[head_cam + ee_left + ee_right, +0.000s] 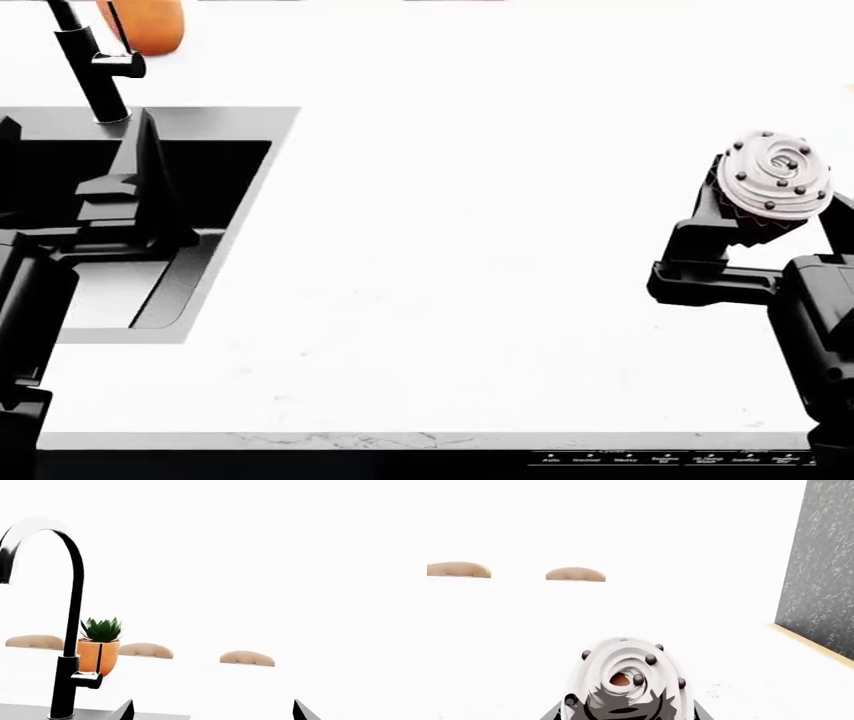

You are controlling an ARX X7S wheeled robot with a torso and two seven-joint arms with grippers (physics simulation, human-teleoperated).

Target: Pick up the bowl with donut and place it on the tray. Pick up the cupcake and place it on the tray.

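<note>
Only the left wrist view shows the green succulent in its orange pot, while the right gripper clasps the white-frosted, dark-beaded cupcake at the white bench's right side, and the left gripper stands spread open over the black sink.

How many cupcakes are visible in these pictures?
1. The small cupcake with swirled white frosting and dark beads is at the right side of the white countertop, between the fingers of the right gripper. Others may be outside the views.
</note>
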